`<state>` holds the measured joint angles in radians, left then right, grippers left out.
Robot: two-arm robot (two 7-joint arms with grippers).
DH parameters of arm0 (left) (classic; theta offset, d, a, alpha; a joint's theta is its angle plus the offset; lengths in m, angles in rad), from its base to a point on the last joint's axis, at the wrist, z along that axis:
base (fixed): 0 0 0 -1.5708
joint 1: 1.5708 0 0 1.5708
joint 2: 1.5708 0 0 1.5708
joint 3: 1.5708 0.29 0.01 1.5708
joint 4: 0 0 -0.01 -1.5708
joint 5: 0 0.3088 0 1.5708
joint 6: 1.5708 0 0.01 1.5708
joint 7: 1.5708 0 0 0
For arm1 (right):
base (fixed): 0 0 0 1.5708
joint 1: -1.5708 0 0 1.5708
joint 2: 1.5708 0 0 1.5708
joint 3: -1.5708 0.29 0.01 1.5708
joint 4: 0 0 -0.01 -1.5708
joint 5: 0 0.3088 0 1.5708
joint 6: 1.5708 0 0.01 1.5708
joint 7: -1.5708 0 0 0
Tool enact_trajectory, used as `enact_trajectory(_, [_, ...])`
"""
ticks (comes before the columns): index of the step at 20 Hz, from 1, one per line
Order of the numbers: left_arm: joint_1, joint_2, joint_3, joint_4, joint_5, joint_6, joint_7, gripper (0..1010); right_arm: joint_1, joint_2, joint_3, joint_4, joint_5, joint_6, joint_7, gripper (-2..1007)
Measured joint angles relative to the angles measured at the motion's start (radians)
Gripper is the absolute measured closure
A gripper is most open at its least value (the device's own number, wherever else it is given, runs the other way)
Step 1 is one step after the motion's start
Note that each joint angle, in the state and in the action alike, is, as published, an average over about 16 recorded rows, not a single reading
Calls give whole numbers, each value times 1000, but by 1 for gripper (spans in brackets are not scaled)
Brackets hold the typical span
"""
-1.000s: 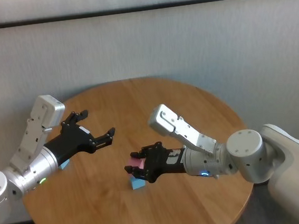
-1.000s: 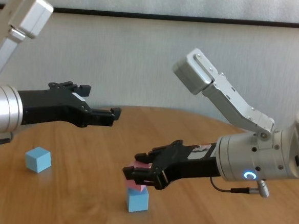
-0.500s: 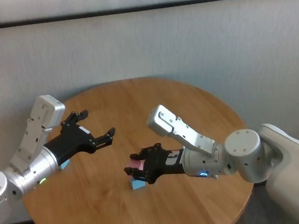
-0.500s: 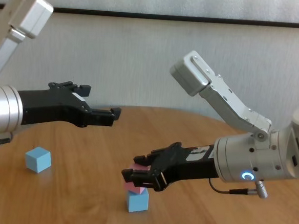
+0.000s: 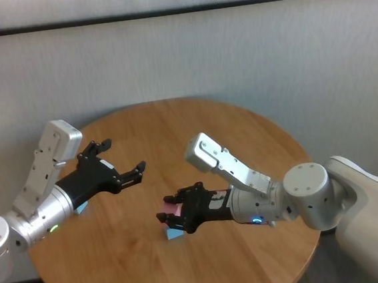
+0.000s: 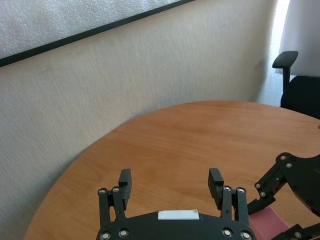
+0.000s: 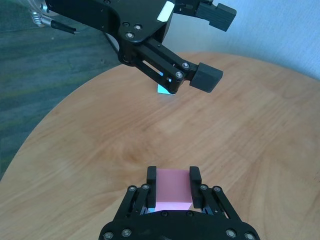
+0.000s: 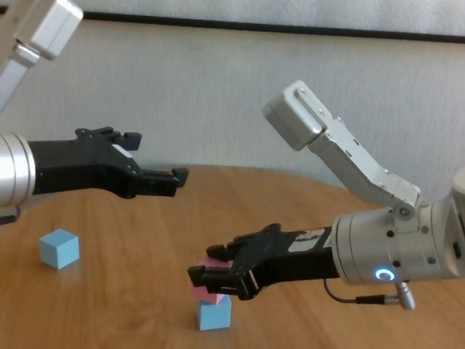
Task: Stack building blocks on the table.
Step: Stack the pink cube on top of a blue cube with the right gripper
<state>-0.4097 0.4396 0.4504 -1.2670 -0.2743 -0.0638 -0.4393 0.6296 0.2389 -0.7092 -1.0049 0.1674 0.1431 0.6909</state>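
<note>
Right gripper [image 8: 209, 278] fingers pinch the pink block [image 8: 205, 292], resting on a light blue block [image 8: 214, 313] on the table [image 8: 127, 311]. Left gripper [image 8: 168, 178] hovers apart, fingers spread. Second blue block [image 8: 58, 248] sits at the table's left.

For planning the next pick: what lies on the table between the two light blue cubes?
Only bare table lies between the far cube and the cube under the pink one, seen in the chest view.
</note>
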Motion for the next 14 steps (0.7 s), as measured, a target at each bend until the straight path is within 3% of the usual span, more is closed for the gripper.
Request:
enact_trajectory(8, [0, 0, 0, 0, 0, 0, 0, 7, 0, 0, 0, -1, 0, -1, -2, 609])
enact_trajectory(14, [0, 0, 0, 0, 0, 0, 0, 7, -1, 1, 0, -2, 0, -2, -4, 502])
